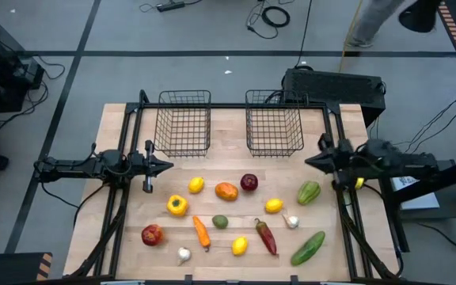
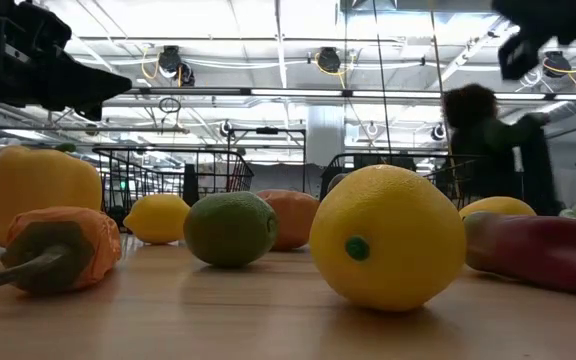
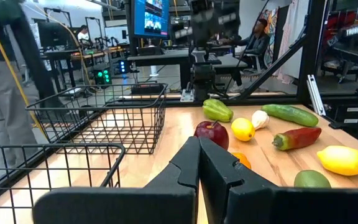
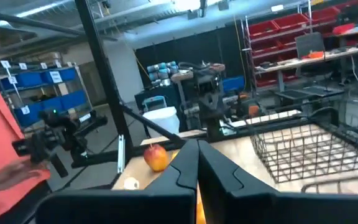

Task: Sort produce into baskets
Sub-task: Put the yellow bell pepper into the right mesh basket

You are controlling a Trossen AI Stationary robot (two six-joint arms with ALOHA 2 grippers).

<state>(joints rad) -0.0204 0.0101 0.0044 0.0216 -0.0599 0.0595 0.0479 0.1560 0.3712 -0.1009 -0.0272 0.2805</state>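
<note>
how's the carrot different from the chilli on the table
Seen from above, the carrot is orange, while the chilli is dark red. The carrot lies left of the table's middle, beside the lime; the chilli lies right of it, below a lemon. The carrot looks a little slimmer than the chilli. Both are long, lie flat on the wood pointing roughly the same slanted way, and sit outside the baskets.
</note>
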